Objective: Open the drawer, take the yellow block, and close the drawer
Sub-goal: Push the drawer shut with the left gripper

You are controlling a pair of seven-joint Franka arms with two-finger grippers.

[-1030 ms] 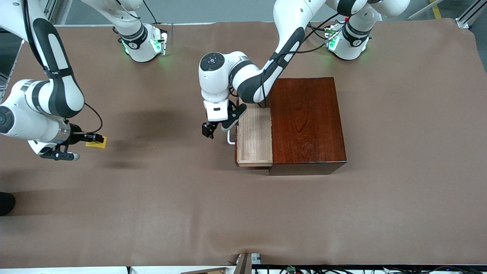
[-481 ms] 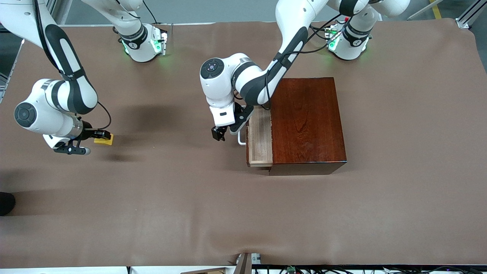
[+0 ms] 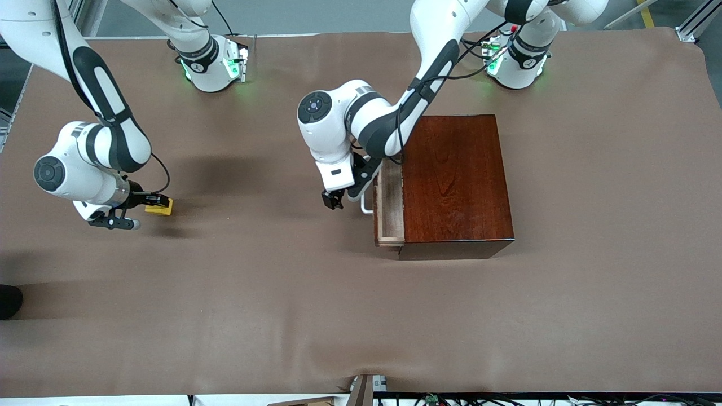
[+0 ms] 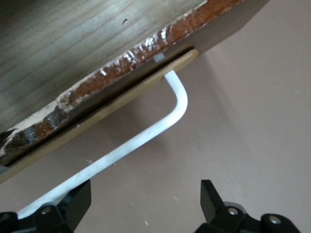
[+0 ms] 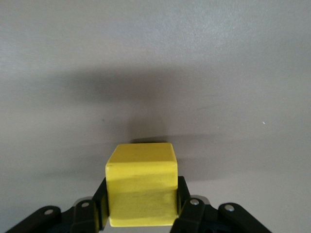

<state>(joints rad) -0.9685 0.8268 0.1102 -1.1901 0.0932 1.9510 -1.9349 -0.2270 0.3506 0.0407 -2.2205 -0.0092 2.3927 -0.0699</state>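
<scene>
The drawer (image 3: 390,210) of the dark reddish-brown wooden box (image 3: 454,180) stands partly out, with a narrow strip of its pale interior showing. My left gripper (image 3: 334,199) is open beside the drawer's white handle (image 3: 366,206). In the left wrist view the handle (image 4: 146,141) runs past one finger (image 4: 77,204) of the open left gripper (image 4: 144,204), and nothing lies between the jaws. My right gripper (image 3: 155,204) is shut on the yellow block (image 3: 161,210), low over the table toward the right arm's end. The right wrist view shows the block (image 5: 141,179) clamped in the right gripper (image 5: 141,199).
The brown table cover (image 3: 338,316) spreads wide nearer the front camera. The left arm's elbow (image 3: 321,113) hangs over the table beside the box. A dark object (image 3: 8,301) sits at the table's edge at the right arm's end.
The drawer has slid farther into the box while my left gripper moved with the handle toward it. My right gripper with the yellow block has shifted a little toward the table's middle.
</scene>
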